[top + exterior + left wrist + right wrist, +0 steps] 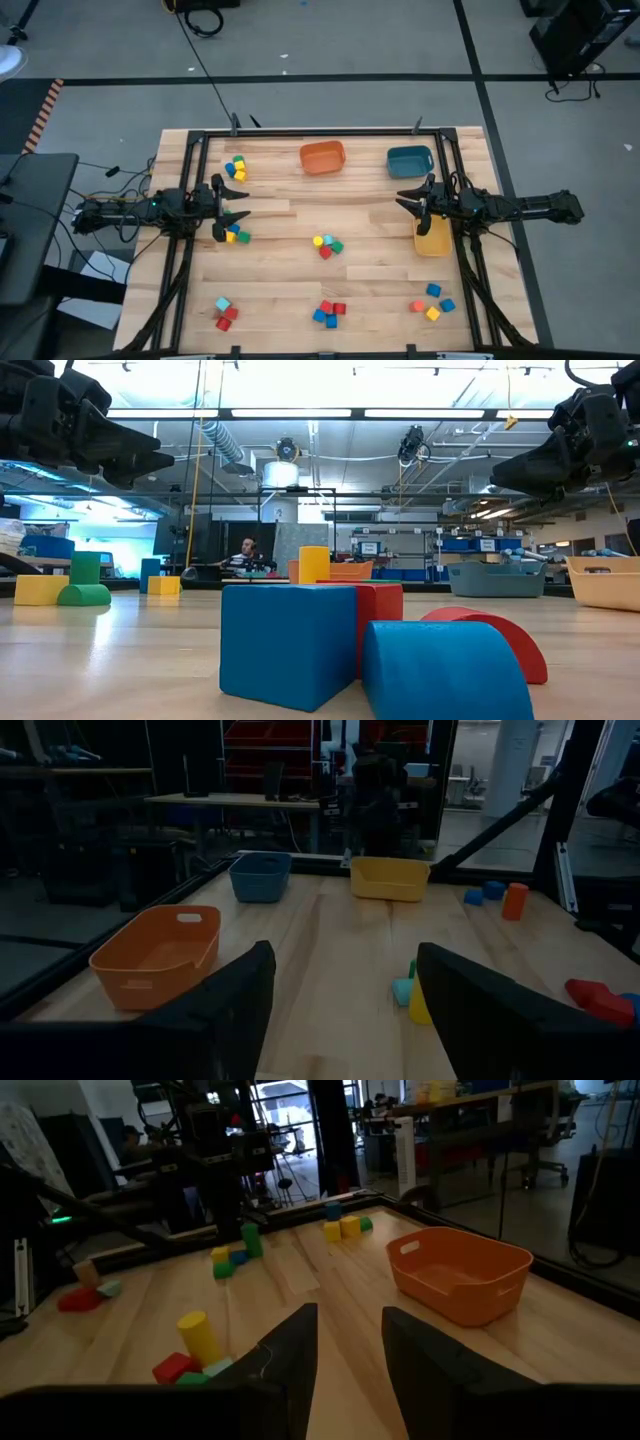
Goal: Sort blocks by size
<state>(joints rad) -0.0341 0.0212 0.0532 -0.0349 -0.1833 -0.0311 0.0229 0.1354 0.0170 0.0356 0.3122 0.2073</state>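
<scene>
In the overhead view we see our left gripper (232,206) at the left side of the frame, raised above the wooden table (370,290) with its fingers spread wide and nothing between them. Just below it lies a small cluster of blocks (237,236), and another cluster (236,168) sits above it toward the upper left. Our right gripper (413,201) hangs at the right of the frame, by the far end of the yellow bin (433,240); its fingers stand a little apart and hold nothing. The orange bin (322,157) and the teal bin (409,161) sit along the top of the table. More blocks lie in groups at the centre (327,245), lower left (224,314), bottom centre (328,312) and lower right (432,303).
</scene>
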